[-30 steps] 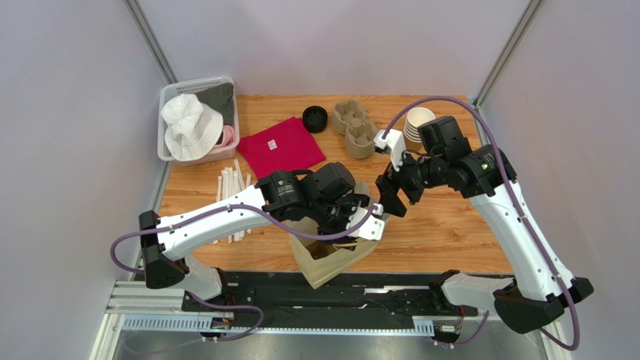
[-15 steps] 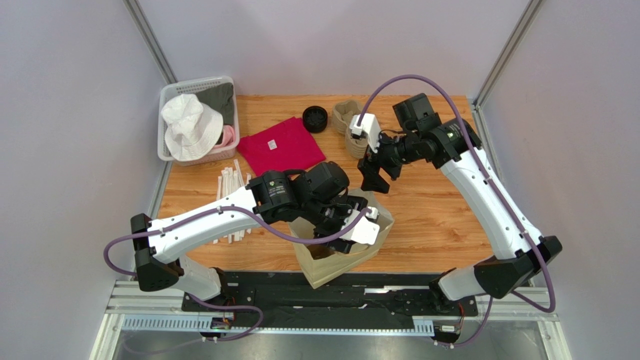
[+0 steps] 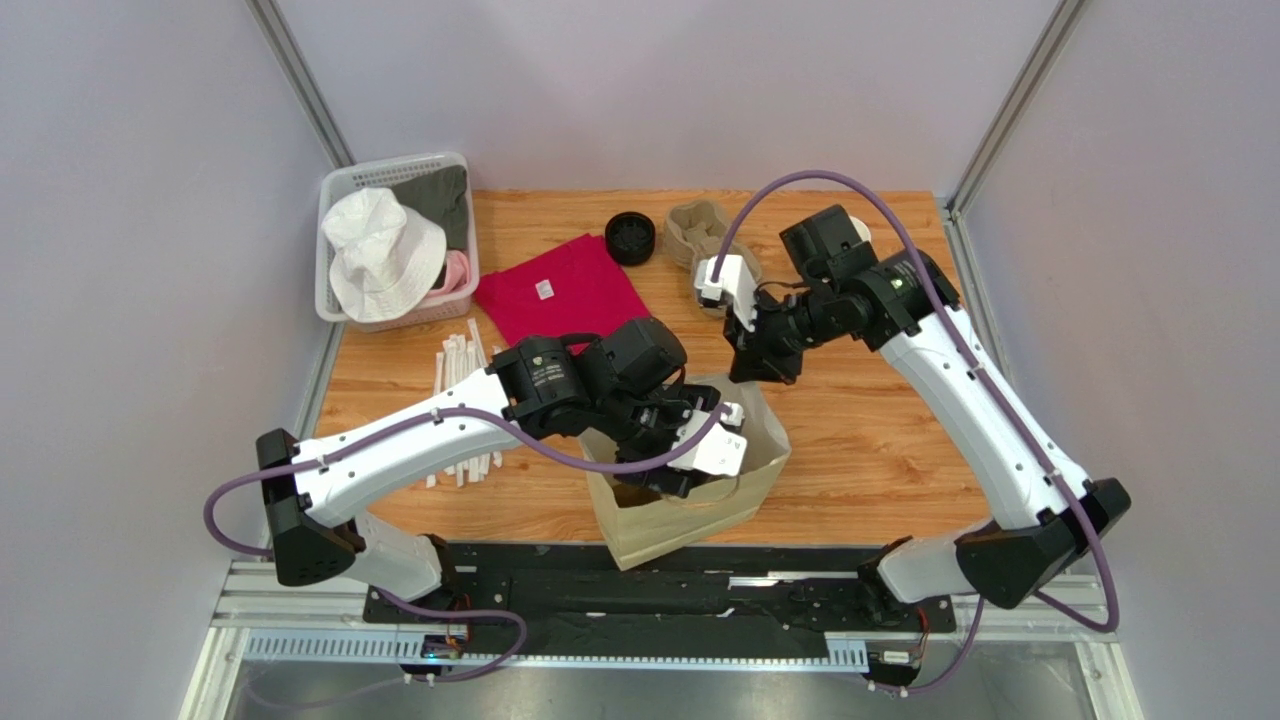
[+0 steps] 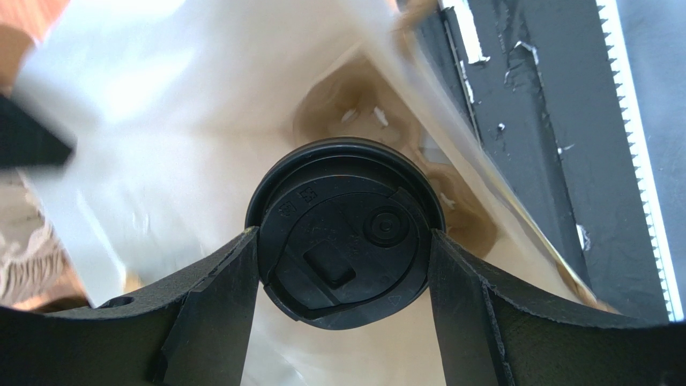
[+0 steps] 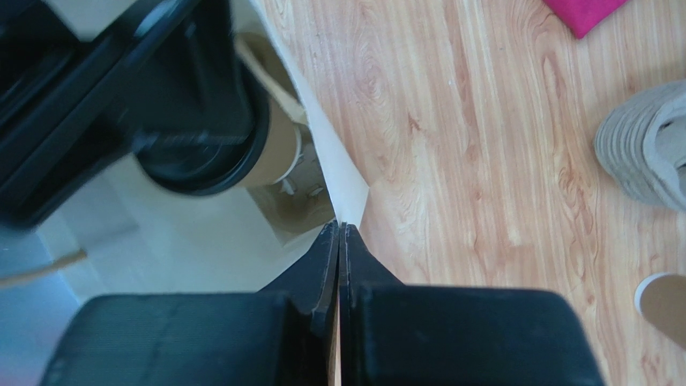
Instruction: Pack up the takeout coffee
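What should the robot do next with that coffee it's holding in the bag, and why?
Probably ease it down a little, then let go. The left hand grips the lidded coffee cup inside the paper bag, seemingly just above the brown carrier at the bottom, while the right hand pinches the bag's rim open.

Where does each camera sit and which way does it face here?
Top external: above and behind the bases, looking down on the table; left arm and right arm show whole.
Left wrist: on the left arm, looking down into the paper bag at the takeout coffee held in the left gripper; both fingers show.
Right wrist: on the right arm, looking down past the right gripper, shut at the bag's rim, onto the wood.
Shared: both wrist views show bag and coffee.
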Robot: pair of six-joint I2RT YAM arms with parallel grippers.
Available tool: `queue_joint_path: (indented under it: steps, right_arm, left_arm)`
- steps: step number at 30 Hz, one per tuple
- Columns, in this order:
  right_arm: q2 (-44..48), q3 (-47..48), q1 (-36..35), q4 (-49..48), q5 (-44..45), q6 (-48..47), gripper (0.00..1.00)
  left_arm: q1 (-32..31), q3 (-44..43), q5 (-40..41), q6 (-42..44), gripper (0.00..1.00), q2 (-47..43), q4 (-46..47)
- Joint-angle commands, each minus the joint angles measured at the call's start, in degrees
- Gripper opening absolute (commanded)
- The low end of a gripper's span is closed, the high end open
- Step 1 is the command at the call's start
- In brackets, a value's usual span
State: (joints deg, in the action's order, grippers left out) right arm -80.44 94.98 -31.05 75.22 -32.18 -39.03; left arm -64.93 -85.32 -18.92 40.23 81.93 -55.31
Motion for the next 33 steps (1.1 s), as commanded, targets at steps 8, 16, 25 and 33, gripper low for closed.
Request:
queue_joint_path:
  steps: [8,16,25,33]
  right_arm:
    - [6.1,-0.41,-0.15,4.85,1.59,5.45,0.39]
    - [-1.2,5.83,-0.68,0.99,3.36,3.61,0.73]
    - [-4.72,4.17,-6.03,-1.04,1.51,1.76,0.65]
    - [-1.47,1.69,-7.27,-4.64,8.96,5.26,0.0]
  left_arm:
    - [0.77,2.61,-1.29,2.49,0.0,-4.5,-0.24]
    - [0.77,2.7,-1.83,3.28,0.0,-3.8,-0.32]
    - [1.29,2.61,-0.95,3.1,0.0,-2.83,-0.24]
    - [1.91,4.98,1.24,2.4,0.0,-4.76,0.9]
